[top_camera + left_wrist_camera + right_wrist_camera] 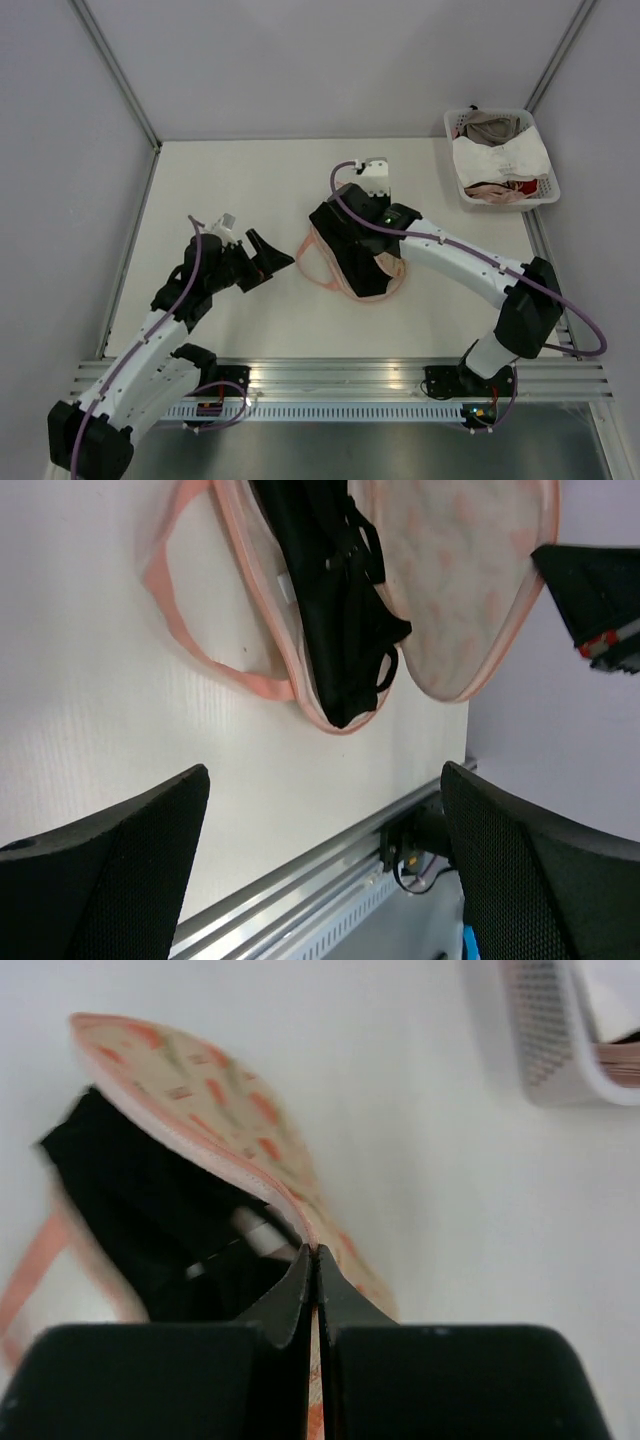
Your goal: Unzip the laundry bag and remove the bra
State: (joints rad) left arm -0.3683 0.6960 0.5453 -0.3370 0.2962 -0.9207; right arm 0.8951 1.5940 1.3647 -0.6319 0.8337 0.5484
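Mid-worktop (250, 170), right fingers (312, 1260) pinch the laundry bag (460, 590) rim, bra (335, 610) inside; left fingers (130, 850) gape wide, apart, with open room toward the left edge.

Lab cell: grey panels (60, 200), aluminium rail (340, 372)

No legible text or labels

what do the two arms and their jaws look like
Both the left arm and right arm are white tubular links with bulky black joints. A lilac cable loops along each. A white camera mount sits at each wrist. The jaws are black, broad wedges with a fine dimpled texture.
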